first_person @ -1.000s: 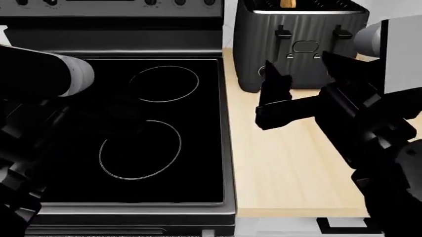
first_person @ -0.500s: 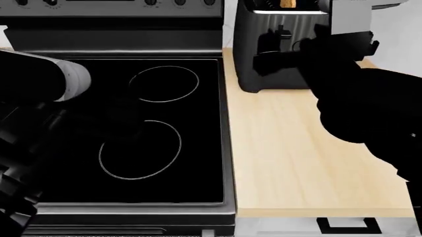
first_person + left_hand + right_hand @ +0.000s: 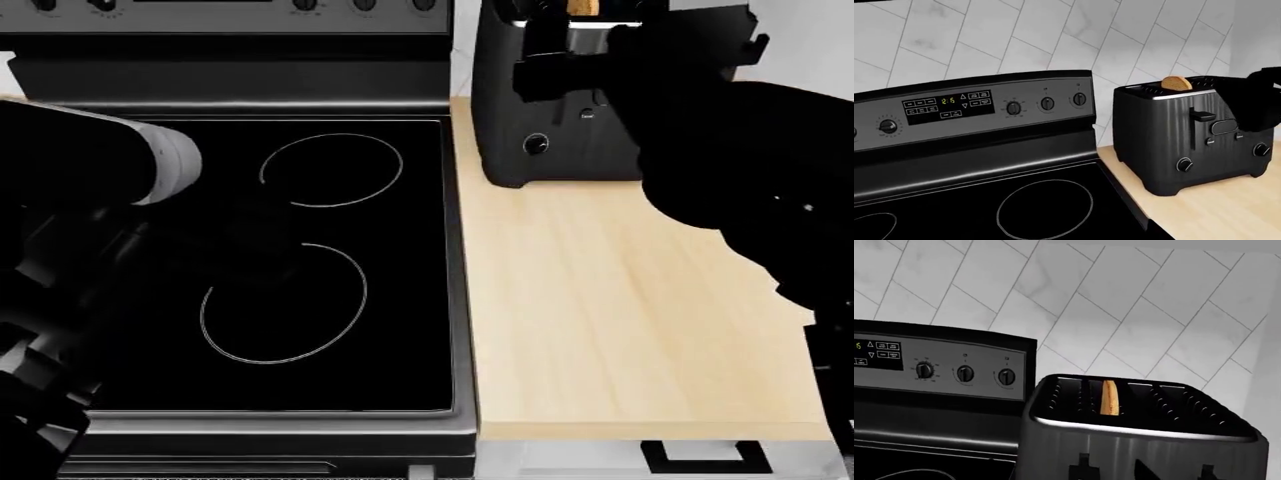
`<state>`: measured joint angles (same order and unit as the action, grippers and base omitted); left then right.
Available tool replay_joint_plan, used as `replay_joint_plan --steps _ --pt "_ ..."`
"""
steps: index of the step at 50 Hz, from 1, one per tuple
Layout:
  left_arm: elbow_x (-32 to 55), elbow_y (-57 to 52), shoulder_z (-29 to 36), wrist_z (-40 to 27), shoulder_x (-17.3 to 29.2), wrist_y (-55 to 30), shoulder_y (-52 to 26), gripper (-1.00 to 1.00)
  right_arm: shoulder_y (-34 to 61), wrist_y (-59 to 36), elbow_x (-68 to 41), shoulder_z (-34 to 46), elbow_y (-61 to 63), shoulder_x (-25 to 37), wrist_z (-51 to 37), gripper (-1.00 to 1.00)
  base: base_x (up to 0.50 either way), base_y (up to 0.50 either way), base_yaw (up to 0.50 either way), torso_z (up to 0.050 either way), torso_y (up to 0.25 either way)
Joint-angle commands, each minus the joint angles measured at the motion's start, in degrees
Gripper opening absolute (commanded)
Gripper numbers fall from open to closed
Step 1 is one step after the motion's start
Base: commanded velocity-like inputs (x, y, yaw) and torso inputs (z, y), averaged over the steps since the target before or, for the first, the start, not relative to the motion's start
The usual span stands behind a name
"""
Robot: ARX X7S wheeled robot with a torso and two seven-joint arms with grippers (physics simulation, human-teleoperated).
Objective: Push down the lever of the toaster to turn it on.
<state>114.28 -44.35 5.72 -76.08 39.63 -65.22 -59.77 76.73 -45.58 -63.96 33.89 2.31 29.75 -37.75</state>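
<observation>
The black ribbed toaster (image 3: 534, 120) stands at the back of the wooden counter, with a slice of toast (image 3: 582, 8) in a slot. My right gripper (image 3: 577, 55) is up against the toaster's upper front, its jaws apart, and hides both levers in the head view. In the left wrist view the toaster (image 3: 1154, 150) shows its left lever (image 3: 1201, 116) raised, the centre panel (image 3: 1223, 127) and two knobs, while the right arm covers its right side. The right wrist view looks down on the toaster (image 3: 1121, 450) and the left lever (image 3: 1084, 465). My left gripper (image 3: 254, 235) is black over the stovetop and unreadable.
The black glass stovetop (image 3: 400, 300) with ring marks lies left of the counter (image 3: 601, 320). The stove's control panel (image 3: 974, 107) with knobs stands behind it. A tiled wall (image 3: 1121, 300) backs everything.
My right arm has moved away from me and downward, from over the counter to the toaster's upper front, covering the levers in the head view. The left arm has hardly moved.
</observation>
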Motion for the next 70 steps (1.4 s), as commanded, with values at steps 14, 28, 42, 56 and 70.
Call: replay_joint_plan --steps 14,28,42,56,70 --pt "-0.6 -0.2 0.4 1.0 0.8 0.7 0.2 1.0 1.5 0.5 -0.3 -0.7 -3.3 -1.6 0.6 -1.0 0.0 0.0 0.0 0.0 0.0" --pt "-0.2 1.0 2.4 0.4 0.5 1.1 -2.0 1.0 1.5 1.1 0.3 -0.8 -3.9 -1.1 0.9 -1.0 0.0 0.0 0.0 0.0 0.0" --pt "-0.7 1.0 2.7 0.6 0.9 1.5 -2.0 1.0 2.0 2.7 2.8 0.0 -8.5 -2.1 1.9 -1.0 0.0 0.0 0.0 0.0 0.0" --pt "-2.4 -0.5 1.5 2.4 1.3 1.6 0.9 1.0 1.8 4.6 5.0 1.4 -11.1 -3.0 4.2 -1.0 0.0 0.0 0.0 0.0 0.0" --pt "-3.4 -1.0 1.3 3.3 1.5 1.9 1.9 1.0 2.5 6.7 7.7 2.7 -16.3 -4.2 6.5 -1.0 0.0 0.0 0.0 0.0 0.0"
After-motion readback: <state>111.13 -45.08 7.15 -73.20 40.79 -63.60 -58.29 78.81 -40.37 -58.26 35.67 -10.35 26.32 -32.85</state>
